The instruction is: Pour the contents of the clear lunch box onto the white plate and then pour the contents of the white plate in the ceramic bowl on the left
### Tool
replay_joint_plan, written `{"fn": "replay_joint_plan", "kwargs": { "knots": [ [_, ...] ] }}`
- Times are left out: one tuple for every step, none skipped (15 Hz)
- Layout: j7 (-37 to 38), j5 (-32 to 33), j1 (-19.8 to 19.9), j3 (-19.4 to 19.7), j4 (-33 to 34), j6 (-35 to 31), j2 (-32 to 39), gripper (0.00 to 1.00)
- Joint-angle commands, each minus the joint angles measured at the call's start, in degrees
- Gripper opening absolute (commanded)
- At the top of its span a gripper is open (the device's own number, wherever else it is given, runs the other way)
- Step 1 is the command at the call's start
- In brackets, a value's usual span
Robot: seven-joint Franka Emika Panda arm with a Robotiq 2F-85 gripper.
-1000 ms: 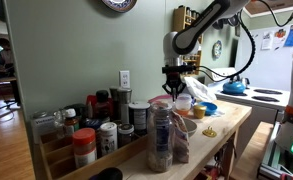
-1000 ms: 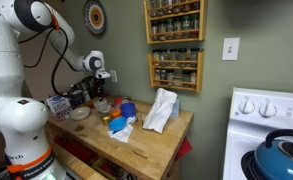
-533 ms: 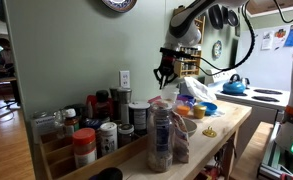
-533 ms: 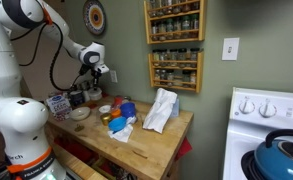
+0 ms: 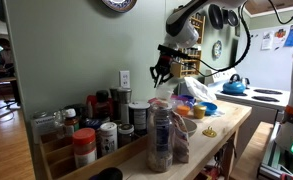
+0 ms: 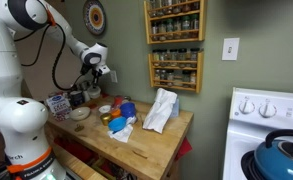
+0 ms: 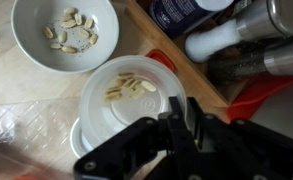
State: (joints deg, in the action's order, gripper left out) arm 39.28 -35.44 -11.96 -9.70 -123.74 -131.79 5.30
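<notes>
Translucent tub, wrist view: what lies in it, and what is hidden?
A few pale nut-like pieces lie in the translucent tub. The gripper covers its lower right part, hiding anything there.

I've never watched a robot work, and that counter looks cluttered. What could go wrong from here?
1. The translucent tub holds loose nut-like pieces. If it is tipped too fast toward the ceramic bowl, they could scatter over the wooden counter.
2. A white bottle stands right beside the tub, so the tool, holding the tub, might knock it over on the way down.
</notes>
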Motion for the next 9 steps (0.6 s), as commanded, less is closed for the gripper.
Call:
{"fn": "replay_joint_plan", "kwargs": {
  "knots": [
    [-6.00,-5.10,1.17,-0.26,0.77,-1.64,2.47,0.03],
    [-9.10,-7.13,1.45,-0.30,0.82,-2.47,3.21,0.03],
    [-14.00,-10.58,1.88,-0.42,0.81,-2.98,3.88,0.03],
    [-18.77,-13.60,2.33,-0.42,0.83,-3.46,4.58,0.03],
    [-23.01,-16.23,2.77,-0.44,1.12,-3.07,5.32,0.03],
    [-27.43,-18.66,3.16,-0.55,1.64,-2.43,6.08,0.03],
    [-32.03,-21.16,3.61,-0.66,2.14,-1.62,6.81,0.03],
    [-36.54,-23.60,4.01,-0.74,2.74,-0.92,7.59,0.03],
    [-41.08,-26.34,4.52,-0.74,3.15,0.02,8.46,0.03]
  ]
}}
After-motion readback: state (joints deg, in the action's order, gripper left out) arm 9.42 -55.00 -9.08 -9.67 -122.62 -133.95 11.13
